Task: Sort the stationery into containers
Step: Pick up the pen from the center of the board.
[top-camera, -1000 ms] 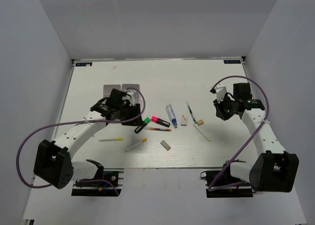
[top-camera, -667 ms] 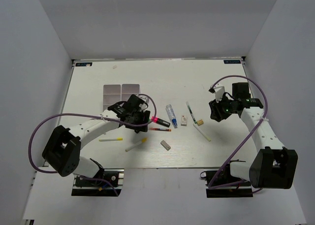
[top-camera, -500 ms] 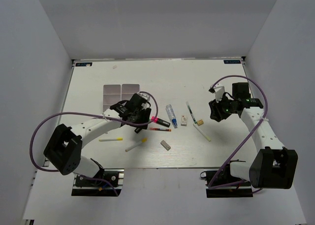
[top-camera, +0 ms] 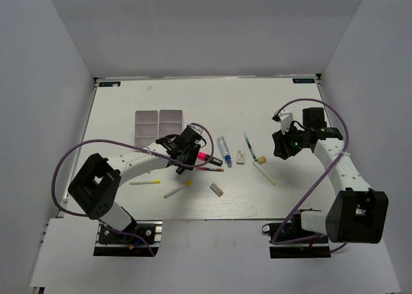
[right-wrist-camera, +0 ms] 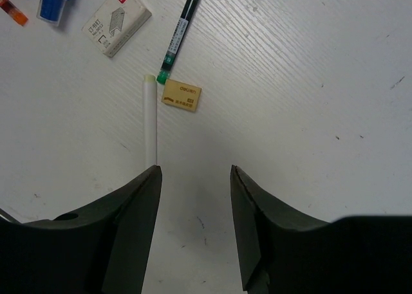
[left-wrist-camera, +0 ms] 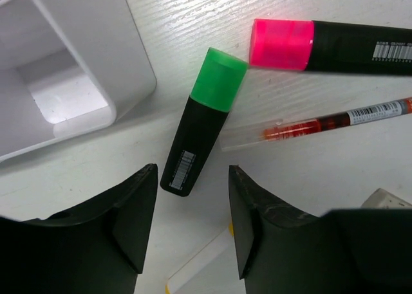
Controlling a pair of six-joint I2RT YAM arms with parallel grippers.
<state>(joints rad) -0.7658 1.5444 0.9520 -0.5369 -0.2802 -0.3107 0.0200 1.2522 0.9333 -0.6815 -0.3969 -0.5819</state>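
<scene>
1. Green highlighter: it lies flat on the surface, just beside the organizer's near corner and outside it.
2. Left fingers: they are spread apart, one on either side of the highlighter's black tail. No contact is visible (judged a pre-grasp position).
3. Organizer: every compartment that shows holds nothing. Judged status: no item is sorted, so the whole task remains.
4. Remaining items, all on the surface to the organizer's right or in front of it:
   - The pink highlighter and red pen lie just past the green one.
   - Farther out are the blue-capped tube, small white box, green pen, beige eraser and white pen.
   - Nearer the arm bases than the organizer are a yellow-tipped pen, a second yellow-tipped pen and a grey eraser.
5. Right fingers: they are spread apart, gripping nothing, over bare surface well apart from the organizer.
6. Limits of view:
   - In the top view, the left wrist covers most of the green highlighter.
   - The left wrist view cuts off the pink highlighter, the red pen and most of the organizer.
   - A pale object at the right edge of the left wrist view cannot be identified.
   - The right wrist view crops the tube.
</scene>
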